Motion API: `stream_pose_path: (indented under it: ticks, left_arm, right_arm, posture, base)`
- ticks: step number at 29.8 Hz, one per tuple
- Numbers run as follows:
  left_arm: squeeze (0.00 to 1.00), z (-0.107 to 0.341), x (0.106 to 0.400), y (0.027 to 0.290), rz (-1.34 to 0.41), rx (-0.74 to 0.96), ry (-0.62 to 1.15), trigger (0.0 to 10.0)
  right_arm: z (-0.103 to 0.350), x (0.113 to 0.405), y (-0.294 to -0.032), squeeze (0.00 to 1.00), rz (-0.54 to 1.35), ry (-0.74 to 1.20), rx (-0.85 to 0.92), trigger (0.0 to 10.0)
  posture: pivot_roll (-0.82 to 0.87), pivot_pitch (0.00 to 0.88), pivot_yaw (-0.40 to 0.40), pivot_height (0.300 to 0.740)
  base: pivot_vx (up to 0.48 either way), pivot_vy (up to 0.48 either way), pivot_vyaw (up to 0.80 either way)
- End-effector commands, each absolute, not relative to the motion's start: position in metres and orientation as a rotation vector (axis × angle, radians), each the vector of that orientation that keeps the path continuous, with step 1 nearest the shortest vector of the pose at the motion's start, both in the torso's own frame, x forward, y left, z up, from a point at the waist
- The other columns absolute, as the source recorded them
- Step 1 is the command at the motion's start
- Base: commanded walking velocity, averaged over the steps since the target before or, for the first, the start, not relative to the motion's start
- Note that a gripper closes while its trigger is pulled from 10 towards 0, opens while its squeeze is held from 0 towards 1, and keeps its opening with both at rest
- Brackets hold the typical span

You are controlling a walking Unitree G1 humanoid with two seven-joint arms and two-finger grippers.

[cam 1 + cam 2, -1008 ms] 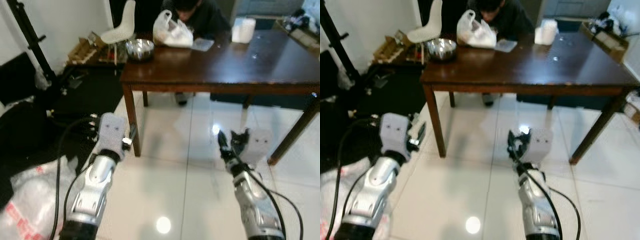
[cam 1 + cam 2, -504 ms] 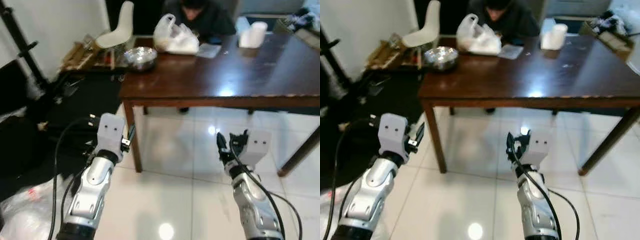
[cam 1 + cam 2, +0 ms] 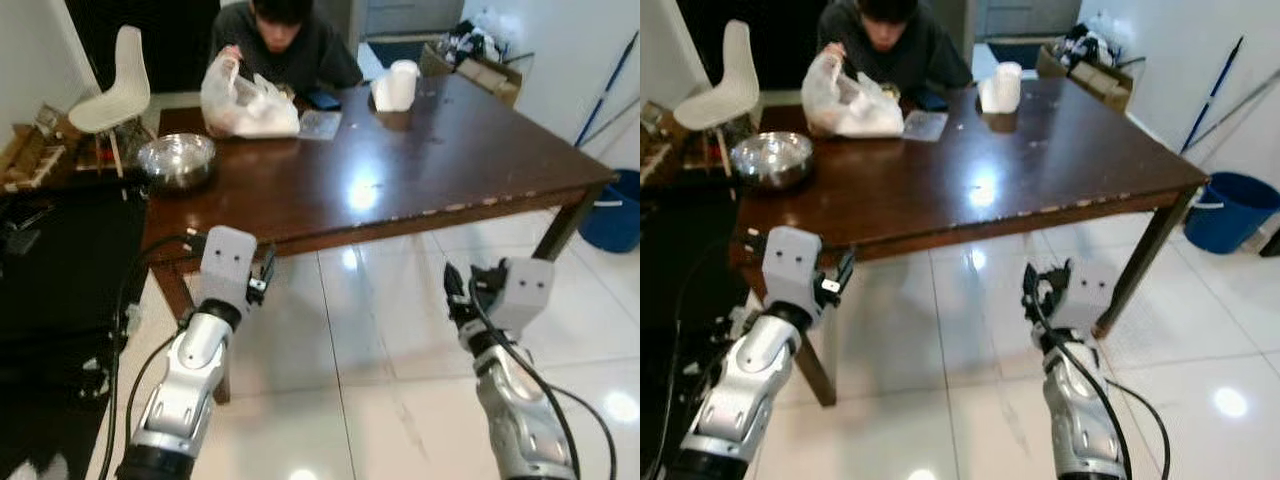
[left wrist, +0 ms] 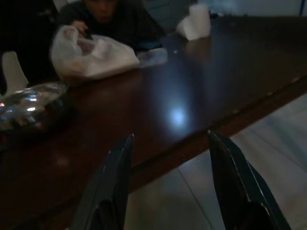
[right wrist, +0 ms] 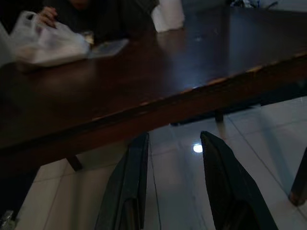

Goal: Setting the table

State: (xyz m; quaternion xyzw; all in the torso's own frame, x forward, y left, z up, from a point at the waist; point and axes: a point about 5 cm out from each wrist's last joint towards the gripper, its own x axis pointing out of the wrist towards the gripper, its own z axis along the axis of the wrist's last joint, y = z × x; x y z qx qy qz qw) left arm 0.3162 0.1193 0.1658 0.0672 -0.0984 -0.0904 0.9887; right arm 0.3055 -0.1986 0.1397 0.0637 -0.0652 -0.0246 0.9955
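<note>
table (image 3: 440, 150) of dark wood stands before me with a steel bowl (image 3: 176, 160) on it, while my left gripper (image 4: 168, 187) and right gripper (image 5: 170, 184) hang spread apart, holding nothing.

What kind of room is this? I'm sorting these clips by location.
Most likely a home dining area: a dark wooden dining table on glossy white floor tiles, a person seated at its far side handling a white plastic bag, and a steel bowl near the table's corner.
</note>
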Motion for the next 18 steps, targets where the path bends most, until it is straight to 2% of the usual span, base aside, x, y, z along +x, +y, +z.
stream_pose_path:
  ticks: [1, 11, 18]
  left_arm:
    - [0.00, 0.163, 0.315, 0.125, -0.164, 0.147, -0.185, 10.0]
    - [0.00, 0.162, 0.318, 0.134, -0.112, 0.152, -0.165, 10.0]
    - [0.00, 0.162, 0.324, 0.160, 0.010, 0.170, -0.144, 10.0]
  right_arm:
    - [0.146, 0.308, -0.194, 0.00, -0.022, -0.145, 0.121, 10.0]
    - [0.155, 0.309, -0.182, 0.00, 0.073, -0.161, 0.094, 10.0]
    - [0.164, 0.309, -0.167, 0.00, 0.159, -0.180, 0.061, 10.0]
  posture:
    - [-0.10, 0.000, 0.119, 0.740]
    - [-0.10, 0.000, 0.118, 0.740]
    - [-0.09, 0.000, 0.113, 0.740]
  base:
    - [0.480, 0.000, 0.00]
    - [0.480, 0.000, 0.00]
    - [0.480, 0.000, 0.00]
